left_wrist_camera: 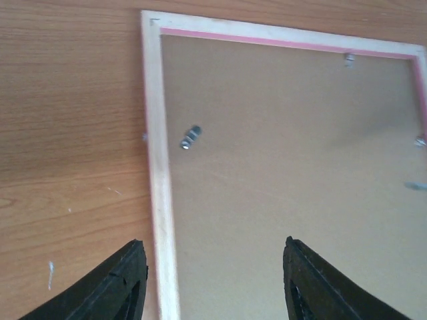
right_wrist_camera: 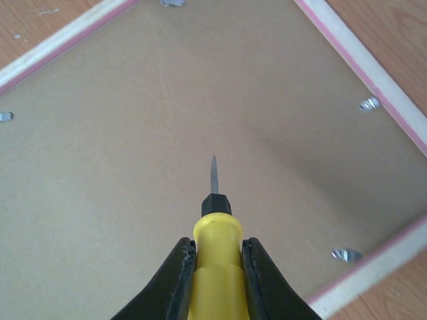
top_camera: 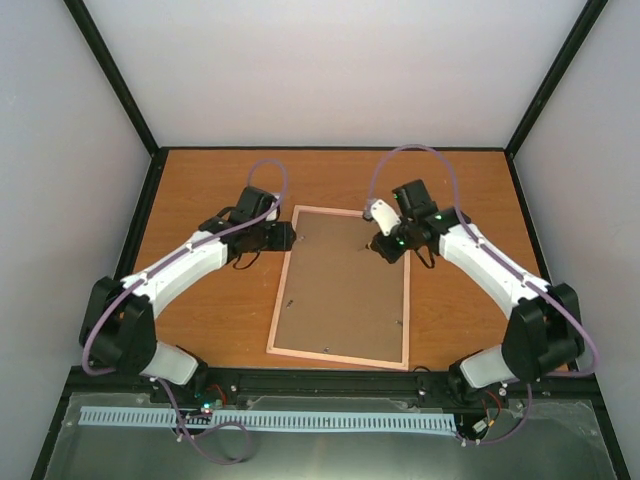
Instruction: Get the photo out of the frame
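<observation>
**Pink frame lies face down on the desk, one gripper open and one clamped on a screwdriver**

Plain pale grey walls [top_camera: 330, 70] close in the workspace on three sides, with black corner posts [top_camera: 110, 70] running up from the corners. The orange-brown wood-grain desk [top_camera: 200, 180] fills the floor of this enclosure, and a few small pale flecks mark its surface in the left wrist view.

The large thin pink rectangular frame [top_camera: 340, 357] lies flat in the middle of the desk between the two arms, back side up and turned slightly off square. Its pale wooden edge carries a pink line along the inner side. The plain brown backing board [top_camera: 340, 290] sits inside it and covers everything within the rails.

The white-and-black left arm [top_camera: 180, 265] reaches in to the frame's left rail near the far corner. The white-and-black right arm [top_camera: 490, 265] reaches over the frame's far right part.

The left gripper [left_wrist_camera: 213, 243] stands open with its fingers well apart. One finger is over the desk and the other over the board, and it holds nothing.

The right gripper [right_wrist_camera: 219, 250] is closed tight on a yellow-handled screwdriver [right_wrist_camera: 217, 227]. The tool's thin metal tip points out over the board, and whether it touches cannot be told.

Small silvery metal clips [left_wrist_camera: 189, 137] sit on the board near the rails.
</observation>
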